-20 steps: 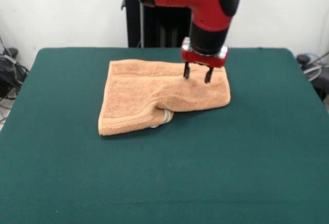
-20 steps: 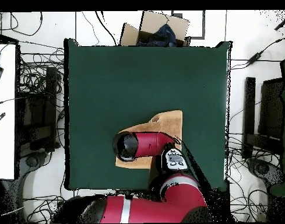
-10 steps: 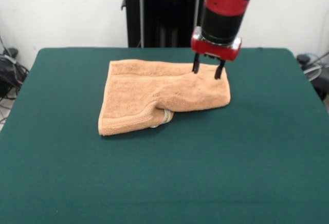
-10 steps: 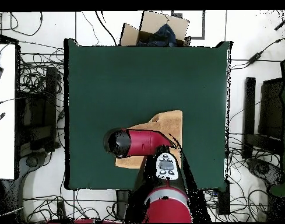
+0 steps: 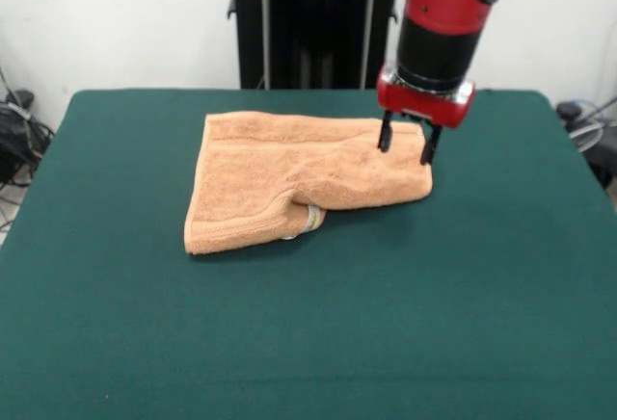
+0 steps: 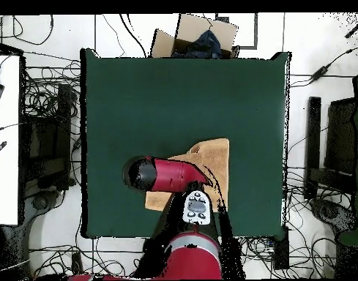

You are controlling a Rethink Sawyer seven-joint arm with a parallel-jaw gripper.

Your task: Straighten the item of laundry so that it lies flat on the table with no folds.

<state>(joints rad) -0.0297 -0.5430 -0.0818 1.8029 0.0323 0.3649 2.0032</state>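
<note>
Peach-orange and soft, one towel (image 5: 299,174) lay on the green table (image 5: 308,324), toward its far side, with part of it folded over and a white tag (image 5: 313,218) peeking out at the fold. One gripper (image 5: 406,147) hung just above the towel's right end, its two fingers (image 5: 385,137) almost fully apart and holding nothing. If it pinched both layers at once, the fold would probably just drag along and stay.
</note>
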